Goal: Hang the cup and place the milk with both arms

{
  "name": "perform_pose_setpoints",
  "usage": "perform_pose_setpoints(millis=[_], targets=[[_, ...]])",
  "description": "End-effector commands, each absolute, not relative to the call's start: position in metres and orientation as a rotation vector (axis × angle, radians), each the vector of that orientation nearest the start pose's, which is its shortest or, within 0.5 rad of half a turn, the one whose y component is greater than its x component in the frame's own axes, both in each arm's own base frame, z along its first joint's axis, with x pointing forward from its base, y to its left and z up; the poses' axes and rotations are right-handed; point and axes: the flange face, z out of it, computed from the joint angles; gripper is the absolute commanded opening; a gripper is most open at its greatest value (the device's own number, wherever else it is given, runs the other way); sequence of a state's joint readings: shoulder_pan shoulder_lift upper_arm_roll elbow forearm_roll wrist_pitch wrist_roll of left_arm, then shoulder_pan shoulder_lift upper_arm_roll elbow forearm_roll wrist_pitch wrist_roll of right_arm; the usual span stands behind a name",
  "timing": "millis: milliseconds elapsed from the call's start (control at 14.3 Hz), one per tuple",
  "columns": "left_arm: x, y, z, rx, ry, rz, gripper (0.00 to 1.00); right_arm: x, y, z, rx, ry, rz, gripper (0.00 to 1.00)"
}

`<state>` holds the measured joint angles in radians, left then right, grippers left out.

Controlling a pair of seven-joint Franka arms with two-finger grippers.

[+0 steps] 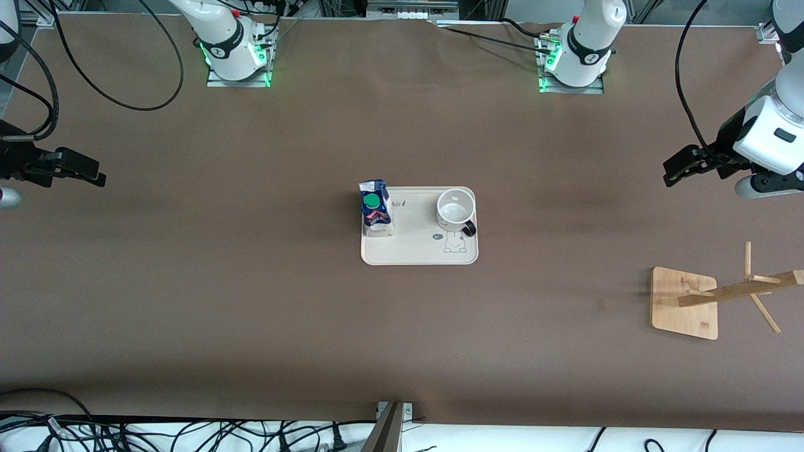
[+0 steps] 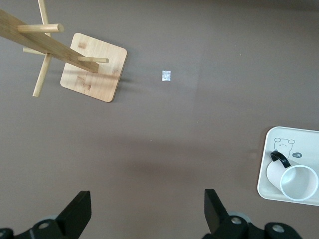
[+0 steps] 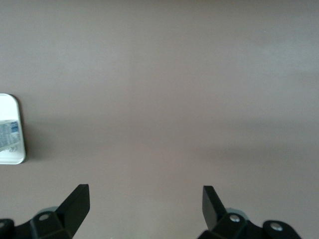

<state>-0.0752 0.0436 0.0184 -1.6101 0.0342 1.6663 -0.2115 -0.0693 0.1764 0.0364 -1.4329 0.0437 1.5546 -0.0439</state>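
Both arms are moving above the table, jaws spread wide, nothing held.
Left gripper (image 1: pixel 671 171): over bare table at its own end, near the wooden rack (image 1: pixel 722 295).
Right gripper (image 1: pixel 94 177): over its table end.
Cup (image 1: pixel 456 210): upright on the tray (image 1: pixel 414 248), corner toward the left arm.
Milk (image 1: pixel 375 208): tray's edge toward the right arm.
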Motion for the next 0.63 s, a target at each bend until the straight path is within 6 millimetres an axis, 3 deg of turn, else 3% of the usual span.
perform_pose_setpoints(millis=[0,209,418,557], targets=[[0.571,-0.018,0.594,-3.119,-0.134,-0.038,1.0,0.606,-0.007,0.588,-3.014,-0.008,0.058,1.0],[0.571,-0.014,0.596,-3.123,-0.105,-0.047,1.0,0.613,-0.001,0.575,-2.998,-0.014,0.079,1.0],[0.571,-0.015,0.596,-3.123,-0.11,-0.05,1.0,0.622,0.025,0.561,-3.006,-0.061,0.08,1.0],[0.57,-0.018,0.597,-3.125,-0.101,-0.052,1.0,0.623,0.072,0.553,-3.038,0.015,0.093,1.0]])
